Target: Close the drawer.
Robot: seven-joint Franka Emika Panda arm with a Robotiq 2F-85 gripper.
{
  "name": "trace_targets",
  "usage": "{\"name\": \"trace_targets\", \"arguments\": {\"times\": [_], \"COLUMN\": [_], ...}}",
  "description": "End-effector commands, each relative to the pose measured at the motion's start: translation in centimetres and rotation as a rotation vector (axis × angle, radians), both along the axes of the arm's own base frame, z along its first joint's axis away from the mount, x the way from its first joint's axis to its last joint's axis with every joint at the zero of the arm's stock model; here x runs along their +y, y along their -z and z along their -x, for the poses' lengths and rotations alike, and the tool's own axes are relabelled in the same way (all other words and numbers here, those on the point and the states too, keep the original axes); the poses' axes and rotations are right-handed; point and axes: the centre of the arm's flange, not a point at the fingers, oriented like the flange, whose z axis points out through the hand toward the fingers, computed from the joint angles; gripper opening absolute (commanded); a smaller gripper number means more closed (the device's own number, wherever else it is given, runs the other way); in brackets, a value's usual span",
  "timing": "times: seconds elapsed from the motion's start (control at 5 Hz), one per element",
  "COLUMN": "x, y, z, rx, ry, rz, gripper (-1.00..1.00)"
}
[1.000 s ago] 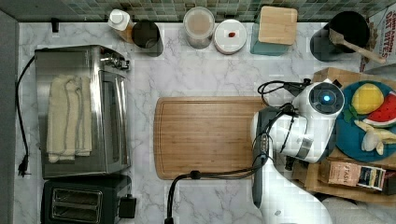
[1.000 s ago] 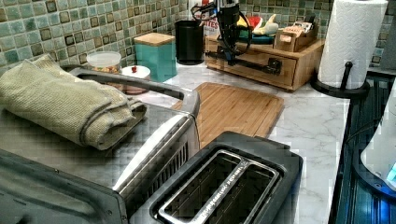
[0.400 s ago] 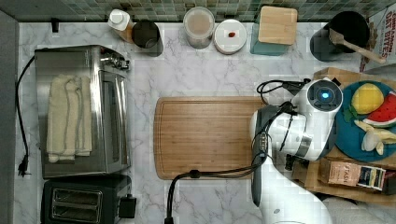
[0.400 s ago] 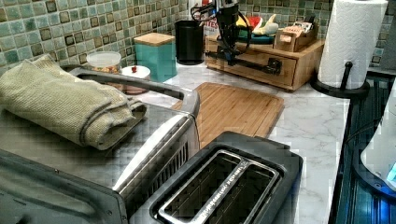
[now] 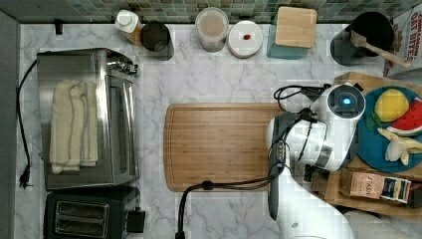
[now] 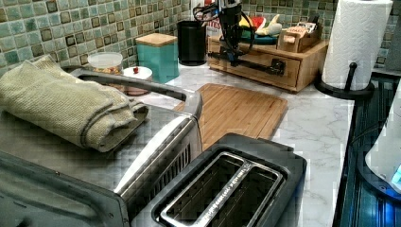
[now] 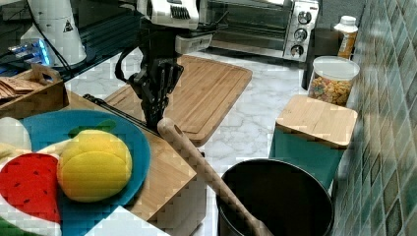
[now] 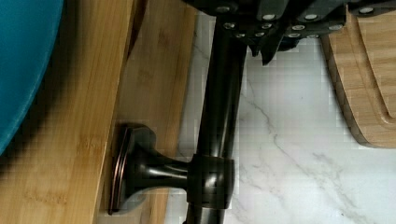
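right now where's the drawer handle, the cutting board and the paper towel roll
drawer handle (image 8: pixel 219 126), wrist view, on the dark metal bar.
cutting board (image 5: pixel 219 147), top view, on the middle of its bamboo face.
paper towel roll (image 6: pixel 355 45), left view, on the white side of the roll.

Drawer: light-wood front panel set into a low wooden stand on the marble counter, at the far end of the left view, past the bamboo board. A long dark bronze bar handle runs horizontally across the front, standing off it on short posts with flared round bases. Wrist view: handle bar lies parallel to the pale fine-grained wood front; one post meets the wood at a round base plate. In the left view the front sits nearly flush with the stand's face; whether a small gap remains cannot be told. In the right view the handle shows as a thin dark line along the stand's edge.
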Motion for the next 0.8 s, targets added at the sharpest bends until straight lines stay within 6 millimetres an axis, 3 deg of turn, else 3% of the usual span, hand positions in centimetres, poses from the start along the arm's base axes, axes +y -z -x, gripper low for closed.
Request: {"name": "trace_targets", "arguments": {"times": [0.2,0.8], "x": [-15.77,-15.77], "y": [0.40,0.41], "z": [6.87,6.88], "rx": [0.018,0.019], "ry": [0.192,0.193], "rz": [0.115,0.115], "gripper": [-1.00,-1.00]}}
